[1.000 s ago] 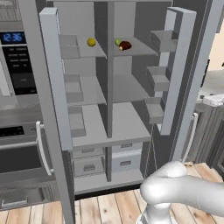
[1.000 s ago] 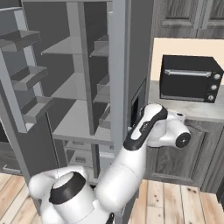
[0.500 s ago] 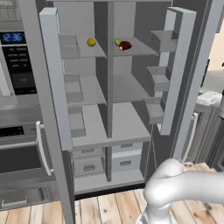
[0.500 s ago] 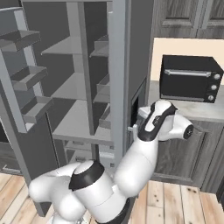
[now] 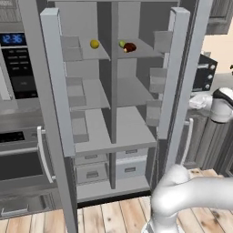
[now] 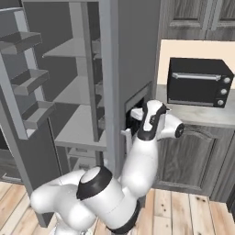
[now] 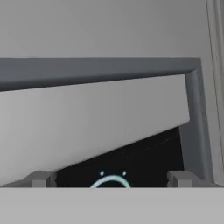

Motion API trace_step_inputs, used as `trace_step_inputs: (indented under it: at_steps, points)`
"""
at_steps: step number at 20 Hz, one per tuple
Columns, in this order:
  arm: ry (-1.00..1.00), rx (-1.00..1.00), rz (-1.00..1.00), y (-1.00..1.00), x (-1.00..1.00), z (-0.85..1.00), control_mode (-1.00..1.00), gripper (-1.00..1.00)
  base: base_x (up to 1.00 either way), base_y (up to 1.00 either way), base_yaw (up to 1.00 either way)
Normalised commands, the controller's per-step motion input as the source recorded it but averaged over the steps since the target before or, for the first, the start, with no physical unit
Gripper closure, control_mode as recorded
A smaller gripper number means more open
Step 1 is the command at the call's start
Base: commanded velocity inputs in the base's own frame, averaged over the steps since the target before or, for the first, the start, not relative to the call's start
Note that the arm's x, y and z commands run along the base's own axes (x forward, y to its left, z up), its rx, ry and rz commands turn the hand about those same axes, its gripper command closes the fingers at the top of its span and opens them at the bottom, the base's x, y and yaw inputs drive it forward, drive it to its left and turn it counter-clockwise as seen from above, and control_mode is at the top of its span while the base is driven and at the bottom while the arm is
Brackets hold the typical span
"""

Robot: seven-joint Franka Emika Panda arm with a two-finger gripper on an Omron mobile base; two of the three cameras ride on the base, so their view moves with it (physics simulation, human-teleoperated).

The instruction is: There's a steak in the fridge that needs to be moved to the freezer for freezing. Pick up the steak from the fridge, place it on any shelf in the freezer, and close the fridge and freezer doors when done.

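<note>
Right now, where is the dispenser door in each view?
Left base view: dispenser door stands open at right, inner bins facing the shelves.
Right base view: tall grey slab at centre, outer face showing.
Hand view: grey face across the top.
Shared landmark, right base and hand views: black dispenser panel.

We see the steak, a dark red-brown lump, lying on the top shelf of the open fridge, just right of a yellow-green ball.

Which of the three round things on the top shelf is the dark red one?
The steak, rightmost of the three, in the right-hand compartment. The yellow-green ball sits close beside it on its left; the yellow ball lies alone across the divider.
</note>
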Motion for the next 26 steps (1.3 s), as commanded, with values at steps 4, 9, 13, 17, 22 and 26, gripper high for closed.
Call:
trace_step_inputs:
  at_steps: [4, 9, 13, 17, 22, 26]
  points:
    - [0.01, 0.00, 0.01, 1.00, 0.47, 0.00, -1.00, -1.00, 0.00, 0.00, 0.00]
    - [0.01, 0.00, 0.00, 1.00, 0.73, 0.00, -1.00, -1.00, 0.00, 0.00, 0.00]
    - [0.12, 0.00, -0.03, 1.00, 0.97, 0.00, -1.00, -1.00, 0.00, 0.00, 0.00]
    - [0.13, 0.00, -0.03, 0.80, 1.00, 0.00, -1.00, -1.00, 0.00, 0.00, 0.00]
    - [-0.01, 0.00, -0.02, 0.21, 0.35, 0.11, -1.00, -1.00, 0.00, 0.00, 0.00]
    - [-0.01, 0.01, -0.06, 0.00, -0.54, 0.48, -1.00, -1.00, 0.00, 0.00, 0.00]
